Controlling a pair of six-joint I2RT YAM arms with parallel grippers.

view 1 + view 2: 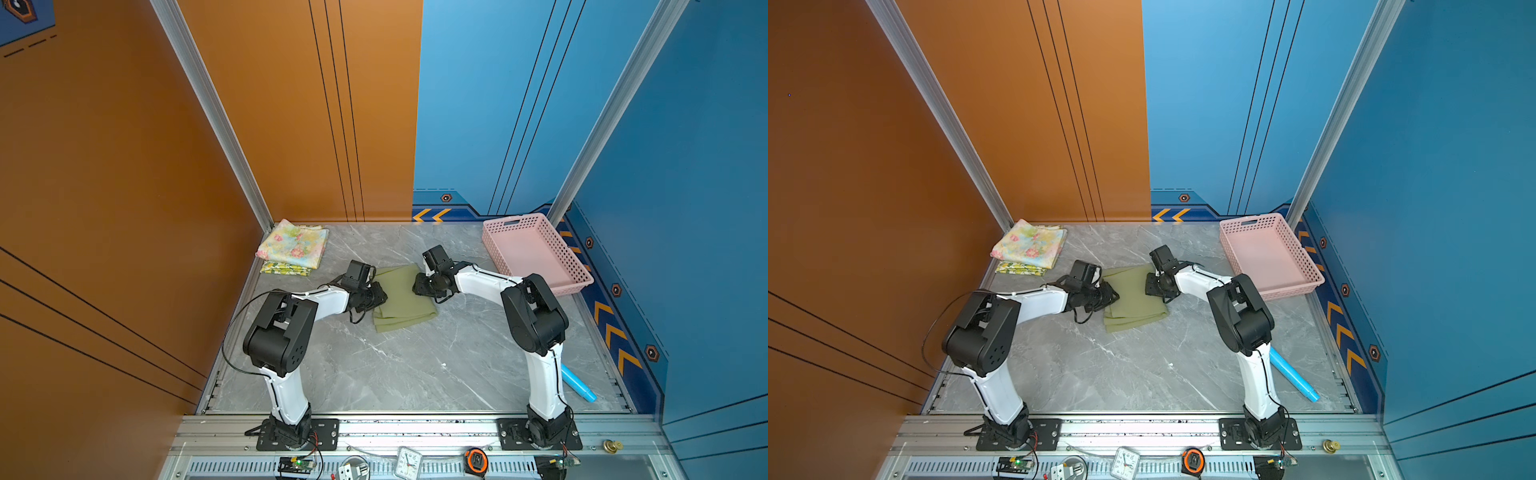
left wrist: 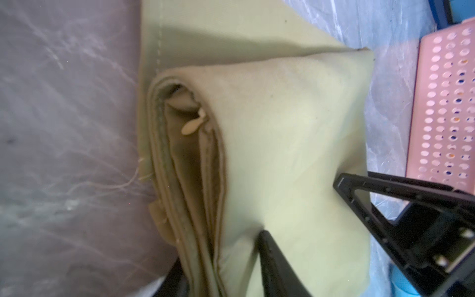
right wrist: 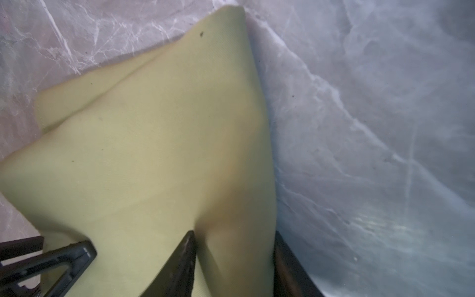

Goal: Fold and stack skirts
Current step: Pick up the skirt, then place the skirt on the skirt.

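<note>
The folded olive green skirt [image 1: 405, 303] [image 1: 1136, 299] lies mid-table in both top views. My left gripper [image 1: 380, 295] [image 2: 221, 257] is at its left edge, shut on the stacked layers of the fold [image 2: 282, 128]. My right gripper [image 1: 417, 286] [image 3: 234, 234] is at the skirt's right edge, shut on a raised ridge of the same cloth [image 3: 154, 154]. At the far left corner, the folded floral skirt [image 1: 293, 245] [image 1: 1030, 245] rests on top of the folded lemon-print skirt [image 1: 286, 269] [image 1: 1021, 269].
A pink perforated basket [image 1: 515, 220] [image 1: 1252, 222] [image 2: 442, 102] stands at the far right corner. A blue tube [image 1: 577, 384] [image 1: 1293, 380] lies near the right arm's base. A clock [image 1: 408, 461] and a tape measure [image 1: 476, 459] sit on the front rail.
</note>
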